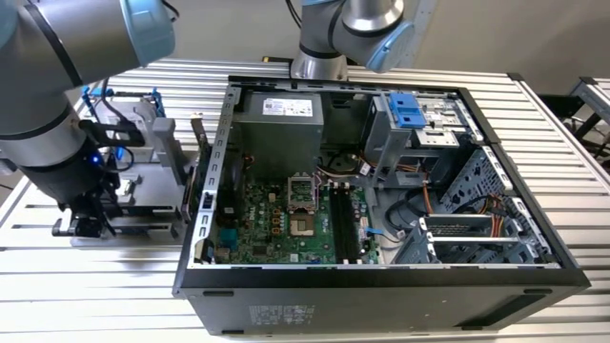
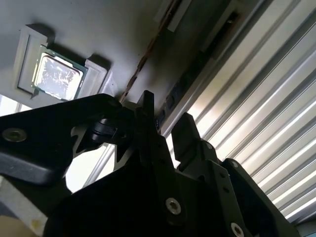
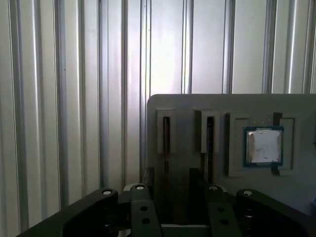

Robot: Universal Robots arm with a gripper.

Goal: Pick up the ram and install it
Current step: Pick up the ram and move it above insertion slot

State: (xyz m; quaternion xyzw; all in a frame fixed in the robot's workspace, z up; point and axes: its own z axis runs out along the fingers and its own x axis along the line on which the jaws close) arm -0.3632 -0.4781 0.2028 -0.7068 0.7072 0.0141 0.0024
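black fingers (image 3: 196, 185) of the gripper (image 3: 170, 173) sit closest in the first wrist view, standing apart with a clear gap between them and clamped on nothing. they hang over a grey holder (image 3: 187, 106) that lies on the ribbed metal table (image 3: 74, 98). the ram (image 3: 166, 140) stands on edge in a narrow slot of that holder, showing just a thin brownish line roughly in line with the gap between the fingers; whether a finger touches it i cannot tell. a second slot (image 3: 210, 143) just beside it holds a dark strip i cannot make out. further along the holder a square silver processor chip (image 3: 263, 145) rests in its own pocket.

in the second wrist view the gripper (image 2: 165, 111) shows bright table between its tips, with the ram's edge (image 2: 143, 54) and the chip (image 2: 57, 76) beyond.

in the exterior view the gripper (image 1: 91, 221) is down at the holder on that view's left, beside the open computer case (image 1: 381, 286), whose motherboard (image 1: 276, 229) carries long black memory slots (image 1: 343, 221).
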